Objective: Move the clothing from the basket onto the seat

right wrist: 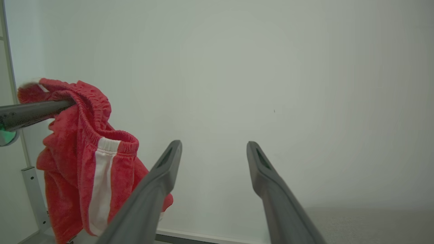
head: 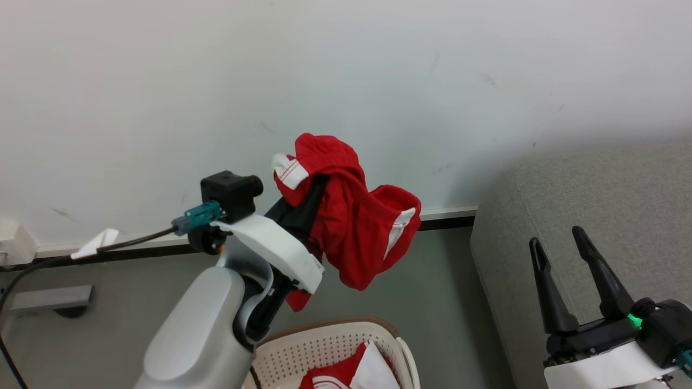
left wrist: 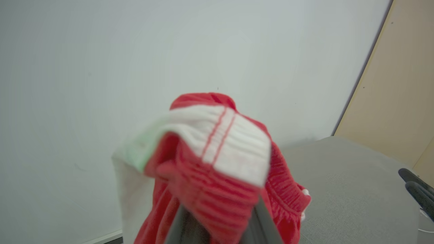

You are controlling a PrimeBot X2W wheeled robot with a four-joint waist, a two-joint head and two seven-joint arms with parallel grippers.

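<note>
Head view shows the basket (head: pixel 313 348) below the left hand (head: pixel 311 197) clamped on red clothing (head: pixel 357 232); right hand (head: pixel 557 237) spread wide, empty.

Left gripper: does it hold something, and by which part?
The left gripper is shut on red shorts, by the gathered waistband; the rest hangs free. The right gripper is open and empty.

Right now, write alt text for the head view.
The left gripper is shut on a red garment with white trim, above the basket holding more red-and-white clothing. The right gripper stands open before the grey seat.
</note>
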